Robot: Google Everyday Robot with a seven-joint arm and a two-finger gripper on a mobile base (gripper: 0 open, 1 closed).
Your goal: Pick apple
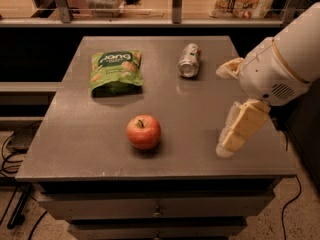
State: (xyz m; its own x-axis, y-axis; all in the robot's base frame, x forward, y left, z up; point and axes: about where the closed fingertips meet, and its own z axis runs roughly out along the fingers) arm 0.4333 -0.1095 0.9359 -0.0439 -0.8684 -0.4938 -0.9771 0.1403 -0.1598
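1. Nothing is grasped yet: the apple (143, 131) sits untouched on the tabletop (100, 149), near its 6 o'clock edge.
2. The claw (223, 112) hangs at the apple's 3 o'clock, well apart, its pale fingers spread and empty.
3. Judged remaining: reach, close, lift.
4. The apple is round, smooth and red-orange with a short stem; the tabletop is flat, dull grey.
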